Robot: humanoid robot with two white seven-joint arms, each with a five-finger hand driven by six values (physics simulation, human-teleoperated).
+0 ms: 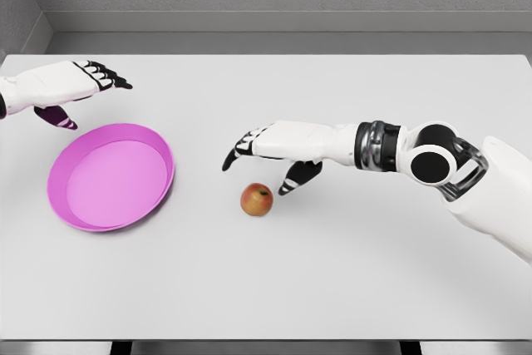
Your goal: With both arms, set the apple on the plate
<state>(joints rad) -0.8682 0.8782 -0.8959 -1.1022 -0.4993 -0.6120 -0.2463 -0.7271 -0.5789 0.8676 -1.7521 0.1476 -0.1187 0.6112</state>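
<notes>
The flat white counter [349, 288] carries a round pink plastic plate [111, 175] with a raised rim. To the right of the plate, well apart from it, the white right hand [264, 144] with black fingertips hangs with its fingers spread and relaxed, holding nothing. The white left hand [76, 86] hovers just beyond the plate's far left rim, fingers loosely extended and empty. The small round red-yellow apple [257, 199] sits on the counter right of the plate, just below the right hand, untouched
</notes>
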